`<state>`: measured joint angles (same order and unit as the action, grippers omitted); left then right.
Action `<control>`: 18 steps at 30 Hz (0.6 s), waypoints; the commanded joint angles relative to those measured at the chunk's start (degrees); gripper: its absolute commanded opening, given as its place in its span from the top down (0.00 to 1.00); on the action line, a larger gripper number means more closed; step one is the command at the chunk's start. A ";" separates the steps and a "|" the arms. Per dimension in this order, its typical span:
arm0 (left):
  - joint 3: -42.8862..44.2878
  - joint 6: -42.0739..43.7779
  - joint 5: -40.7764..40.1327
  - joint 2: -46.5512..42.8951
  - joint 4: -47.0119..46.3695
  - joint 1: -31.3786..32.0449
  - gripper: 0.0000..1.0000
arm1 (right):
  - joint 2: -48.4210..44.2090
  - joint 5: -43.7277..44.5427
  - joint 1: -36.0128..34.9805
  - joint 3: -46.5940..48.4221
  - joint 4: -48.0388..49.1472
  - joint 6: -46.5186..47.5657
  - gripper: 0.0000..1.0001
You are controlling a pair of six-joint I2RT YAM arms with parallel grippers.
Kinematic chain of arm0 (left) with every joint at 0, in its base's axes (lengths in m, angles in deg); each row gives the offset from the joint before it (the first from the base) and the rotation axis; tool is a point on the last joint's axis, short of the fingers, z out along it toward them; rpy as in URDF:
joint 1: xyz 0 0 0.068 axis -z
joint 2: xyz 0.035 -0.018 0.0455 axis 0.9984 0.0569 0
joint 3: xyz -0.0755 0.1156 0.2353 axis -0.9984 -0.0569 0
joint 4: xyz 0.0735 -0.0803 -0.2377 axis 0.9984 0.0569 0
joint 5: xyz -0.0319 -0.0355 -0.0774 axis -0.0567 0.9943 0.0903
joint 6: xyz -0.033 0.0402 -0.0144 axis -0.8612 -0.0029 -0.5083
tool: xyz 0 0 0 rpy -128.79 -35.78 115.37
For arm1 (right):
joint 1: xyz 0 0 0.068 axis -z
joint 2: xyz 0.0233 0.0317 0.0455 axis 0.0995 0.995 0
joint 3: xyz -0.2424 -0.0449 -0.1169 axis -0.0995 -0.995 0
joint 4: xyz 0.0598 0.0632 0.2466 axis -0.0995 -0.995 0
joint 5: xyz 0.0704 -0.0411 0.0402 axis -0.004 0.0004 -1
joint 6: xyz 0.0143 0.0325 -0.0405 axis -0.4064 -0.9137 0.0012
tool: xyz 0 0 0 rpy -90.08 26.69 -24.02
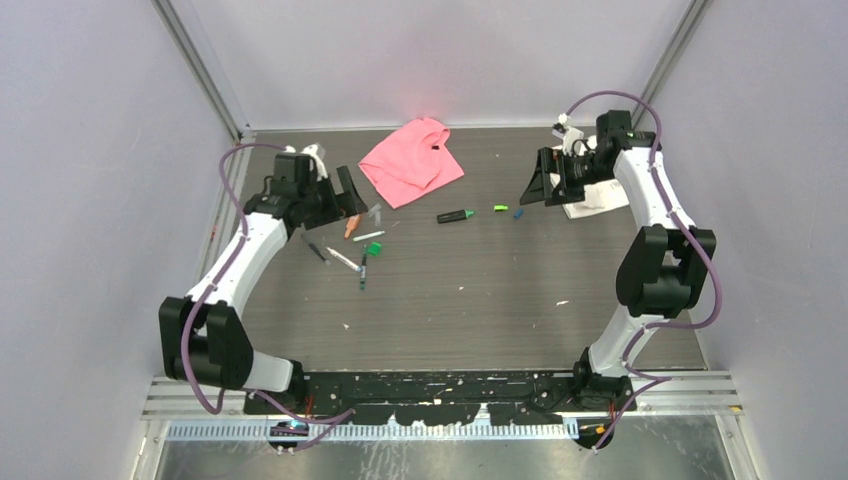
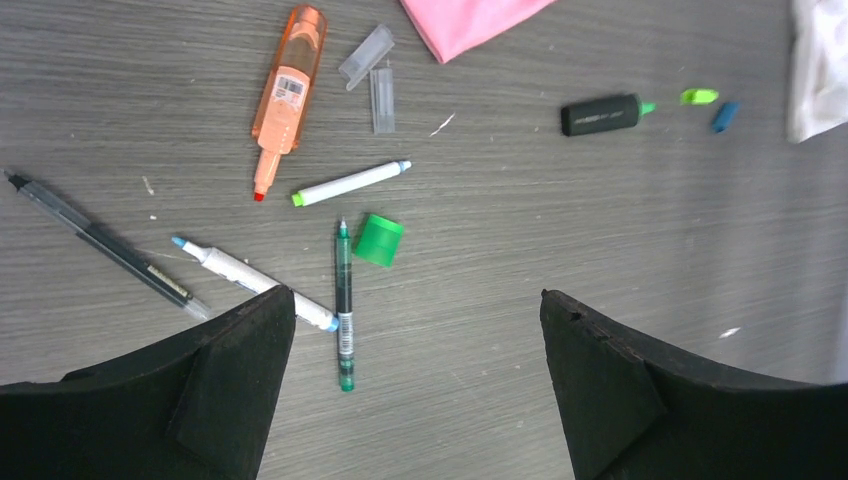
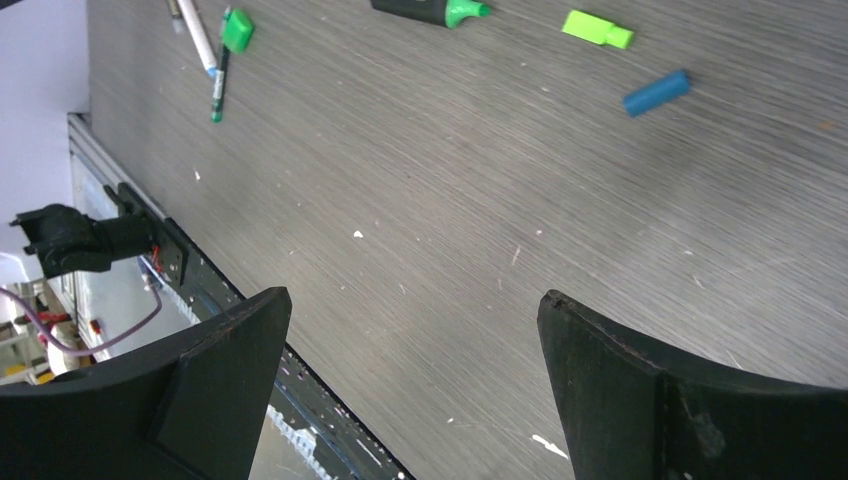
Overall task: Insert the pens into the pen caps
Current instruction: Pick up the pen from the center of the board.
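Note:
Left of the table's middle lies a cluster of pens: an orange marker (image 2: 285, 95), a white pen with a green tip (image 2: 350, 184), a white pen with a blue tip (image 2: 250, 280), a slim green pen (image 2: 344, 305) and a black pen (image 2: 100, 245). Two clear caps (image 2: 382, 100) and a green cap (image 2: 379, 240) lie among them. Further right are a black highlighter (image 1: 455, 215), a bright green cap (image 1: 500, 208) and a blue cap (image 1: 518, 213). My left gripper (image 2: 415, 295) hovers open above the cluster. My right gripper (image 3: 415, 295) hangs open right of the blue cap (image 3: 656, 92), holding nothing.
A pink cloth (image 1: 410, 160) lies at the back centre. A white cloth (image 1: 595, 200) sits under the right arm. Small white specks dot the wood-grain table (image 1: 480, 290). Walls close in on three sides, and a metal rail (image 1: 450, 385) runs along the near edge.

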<state>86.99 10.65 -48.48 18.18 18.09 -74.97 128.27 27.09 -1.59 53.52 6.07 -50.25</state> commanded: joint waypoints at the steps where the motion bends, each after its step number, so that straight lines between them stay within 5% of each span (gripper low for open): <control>1: 4.22 5.45 -7.73 4.88 2.63 7.74 0.14 | -2.48 -5.04 -2.14 -2.64 7.11 0.31 0.00; 7: 11.92 6.03 -10.29 13.91 5.49 13.97 0.31 | -4.13 -1.79 -6.43 -7.27 9.43 3.63 0.02; 10: 14.76 13.14 -2.03 17.65 -0.80 16.33 0.32 | -4.16 -3.17 -7.06 -8.48 10.60 2.90 0.03; 14: 9.92 31.08 21.38 22.40 -22.04 17.58 0.29 | -4.74 -4.69 -7.02 -8.93 10.91 2.54 0.03; 18: 15.18 36.68 26.47 30.12 -26.86 16.56 0.24 | -6.81 -4.84 -7.01 -11.16 11.72 2.62 0.03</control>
<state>97.81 35.65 -35.08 42.16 2.59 -57.79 126.58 24.03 -8.89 43.66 15.28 -48.59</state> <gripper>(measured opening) 0.756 0.968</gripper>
